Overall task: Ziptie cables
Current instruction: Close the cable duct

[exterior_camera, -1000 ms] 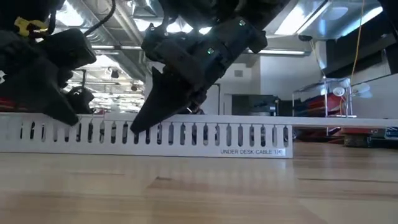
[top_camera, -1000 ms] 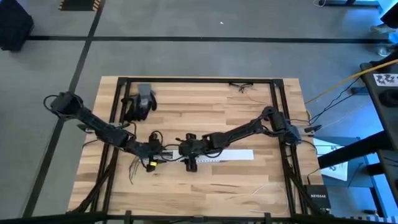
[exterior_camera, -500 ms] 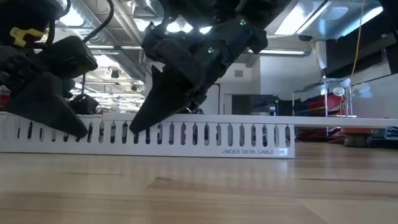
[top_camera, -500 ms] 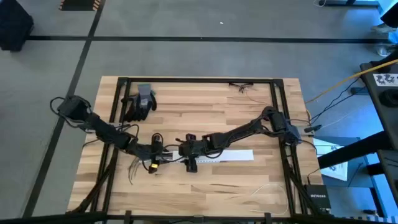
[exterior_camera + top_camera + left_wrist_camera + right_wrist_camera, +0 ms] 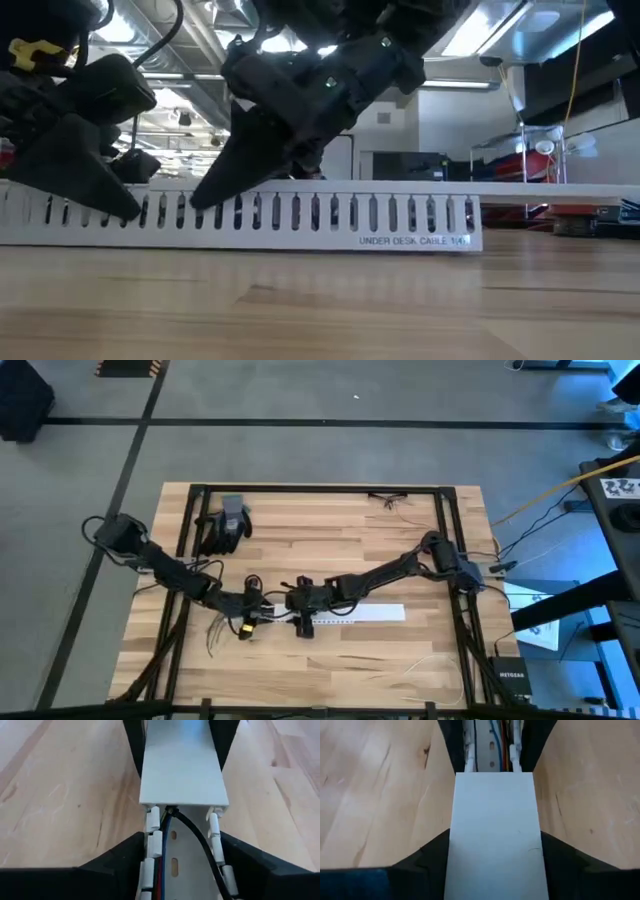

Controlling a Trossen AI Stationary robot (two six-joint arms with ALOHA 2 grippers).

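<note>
— Wooden tabletop [image 5: 400,550] first; what lies on it?
— White slotted duct [image 5: 330,218], both grippers straddling it: left gripper [image 5: 180,870] and right gripper [image 5: 495,847], fingers spread outside its walls.
— And the cables [image 5: 172,827]?
— Thin black, blue and red wires lying inside the duct, running under its cover.

**Four cameras, one shared channel**

Your high camera looks straight down from far above; the pale wooden slatted table [image 5: 330,660] sits mid-frame. Your low camera sits at tabletop height, facing level and close to the long white slotted plastic cable channel [image 5: 300,215], low across the frame. Both wrist cameras peer steeply down, very near, facing each other along that same channel.
</note>
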